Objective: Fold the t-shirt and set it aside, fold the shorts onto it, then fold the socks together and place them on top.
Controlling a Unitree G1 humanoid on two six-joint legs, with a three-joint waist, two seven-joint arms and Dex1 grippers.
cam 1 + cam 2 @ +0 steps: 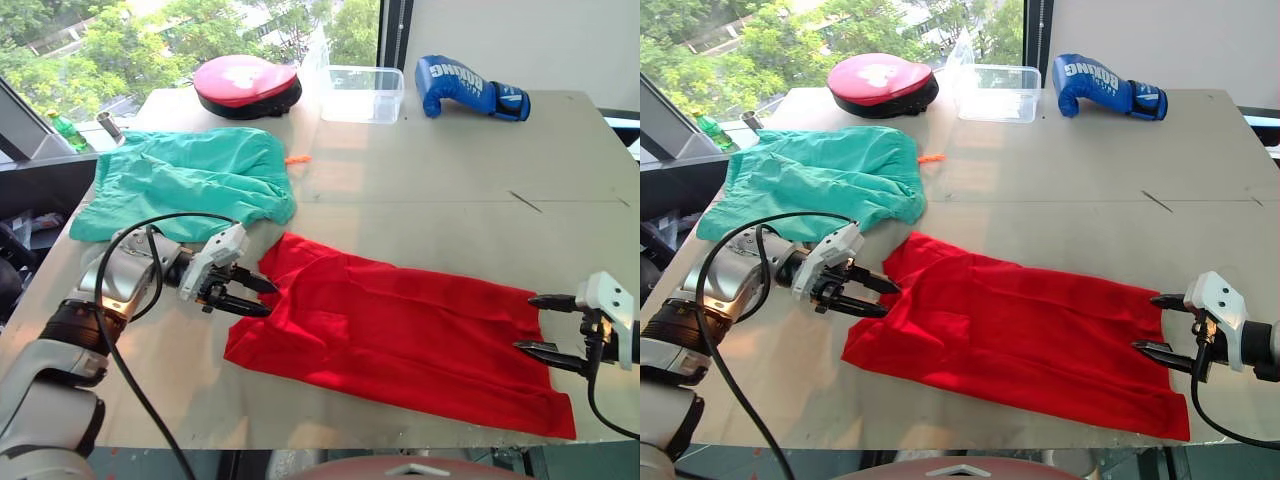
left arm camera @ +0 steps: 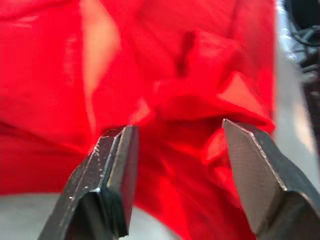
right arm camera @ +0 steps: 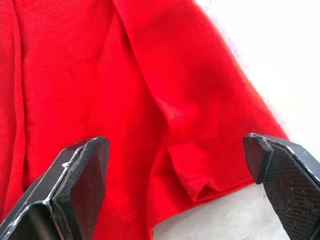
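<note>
Apparently I am only at the first fold, with my left end effector (image 1: 258, 294) and right end effector (image 1: 541, 323) both open at the ends of the t-shirt (image 1: 400, 335) in the lower middle, while the shorts (image 1: 190, 180) lie unfolded at the upper left on the bench (image 1: 450, 170).

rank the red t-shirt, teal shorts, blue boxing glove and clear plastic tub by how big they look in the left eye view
1. t-shirt
2. shorts
3-4. clear tub and boxing glove: look alike, and both lie farthest from the camera, so unranked.
</note>
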